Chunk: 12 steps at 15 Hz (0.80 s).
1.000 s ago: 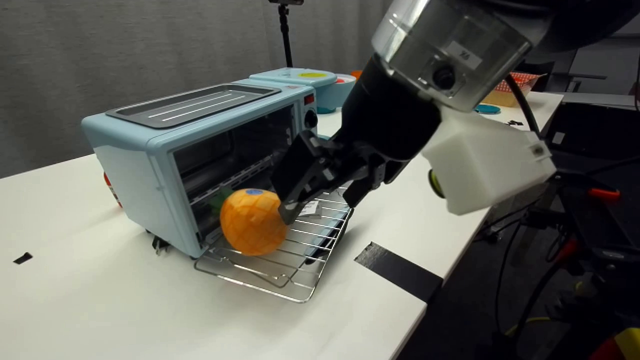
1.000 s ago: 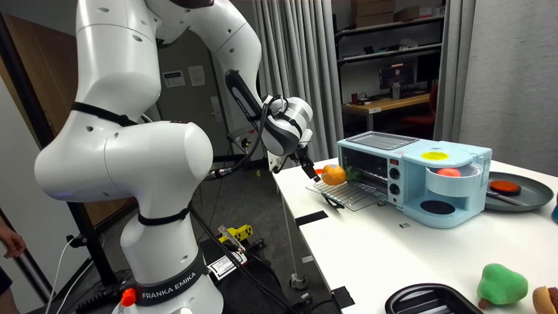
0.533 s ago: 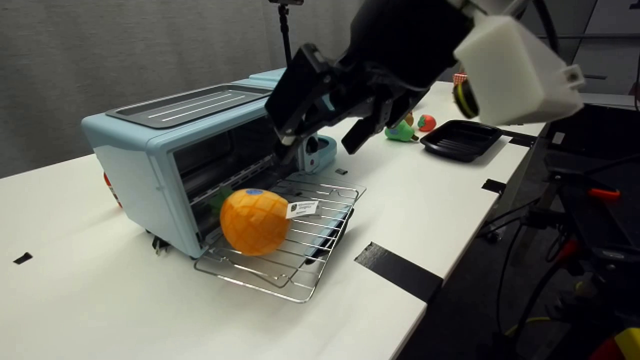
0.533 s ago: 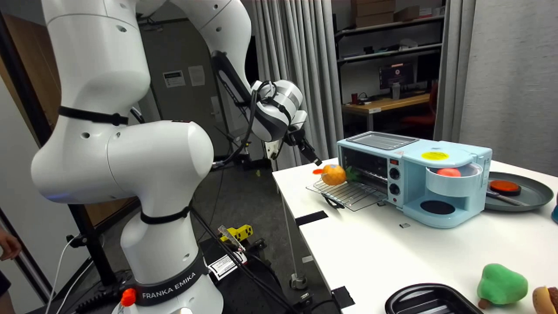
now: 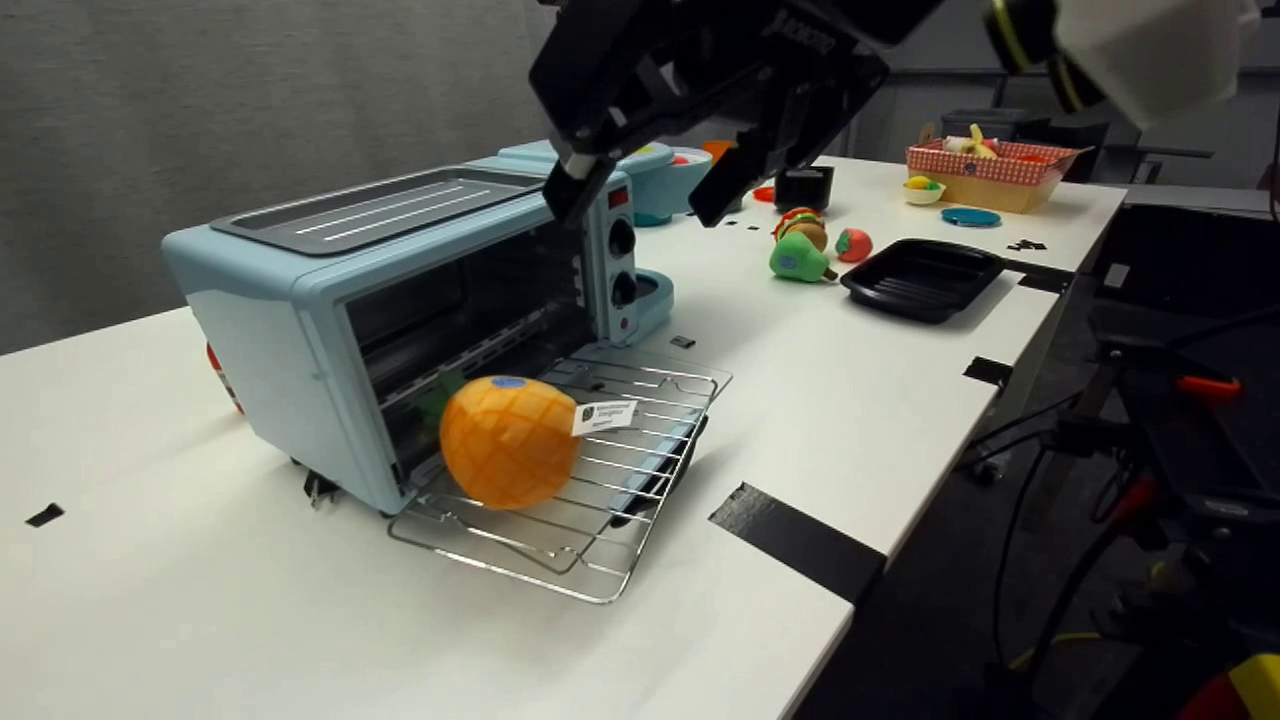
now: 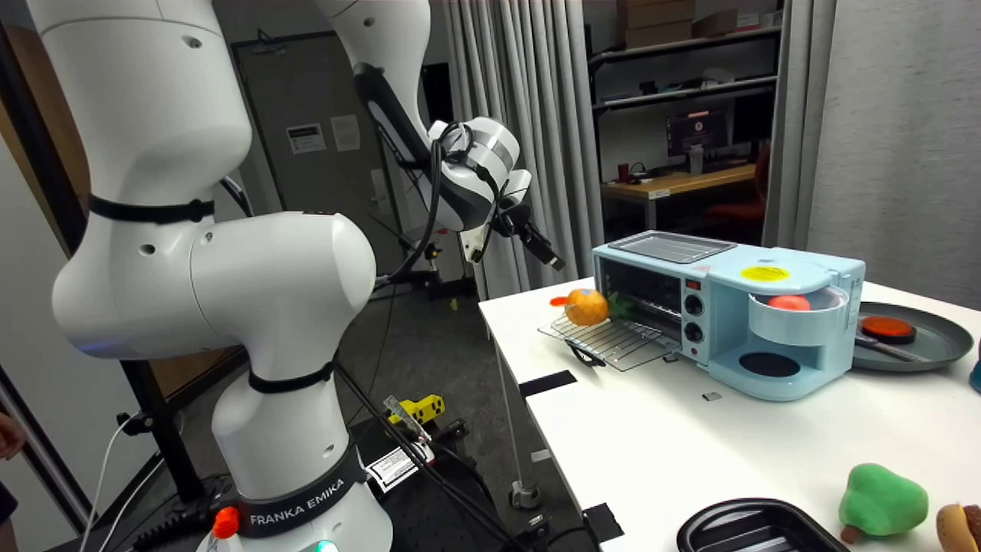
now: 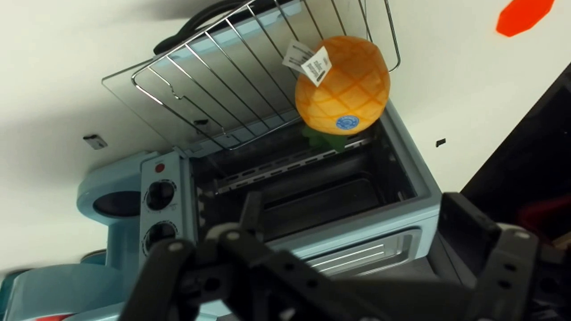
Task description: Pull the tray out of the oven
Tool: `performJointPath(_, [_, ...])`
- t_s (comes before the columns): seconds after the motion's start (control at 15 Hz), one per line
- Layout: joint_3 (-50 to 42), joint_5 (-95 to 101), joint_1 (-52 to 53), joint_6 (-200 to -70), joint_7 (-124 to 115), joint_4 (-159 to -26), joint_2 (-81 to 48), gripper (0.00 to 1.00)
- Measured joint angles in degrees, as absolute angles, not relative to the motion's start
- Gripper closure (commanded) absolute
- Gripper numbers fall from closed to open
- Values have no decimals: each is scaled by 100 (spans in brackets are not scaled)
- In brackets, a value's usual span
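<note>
The silver wire rack tray (image 5: 650,480) lies tilted, mostly outside the light-blue oven (image 5: 250,330), over its lowered glass door. It also shows in the wrist view (image 7: 241,47) and in an exterior view (image 6: 613,345). Its inner end is at the oven's opening. An orange pineapple toy (image 5: 510,445) sits on the rack, its green leaves toward the dark interior. My gripper (image 5: 640,197) is open and empty, above and in front of the oven, apart from rack and toy. In the wrist view the open gripper (image 7: 354,211) shows the oven top between its fingers.
The dark door handle (image 7: 192,27) shows under the rack. A black shallow dish (image 5: 925,280), a green pear toy (image 5: 797,258) and a red toy (image 5: 853,245) lie farther along the table. A grey pan (image 6: 920,337) stands beside the oven.
My gripper has risen up and back from beside the pineapple toy and the rack. Its fingers stay apart. The rack, toy and oven have not visibly moved.
</note>
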<state>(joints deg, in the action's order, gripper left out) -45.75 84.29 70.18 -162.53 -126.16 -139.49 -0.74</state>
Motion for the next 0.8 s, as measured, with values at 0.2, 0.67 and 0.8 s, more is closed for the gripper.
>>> performJointPath(0.2, [-4564, 8429, 7018, -16254, -12622, -13947, -139, 0])
performJointPath(0.67, [-4564, 8429, 7018, -16254, -12622, -13946, -140, 0])
performJointPath(0.8, [-4564, 8429, 7018, -16254, -12622, -13946, -141, 0])
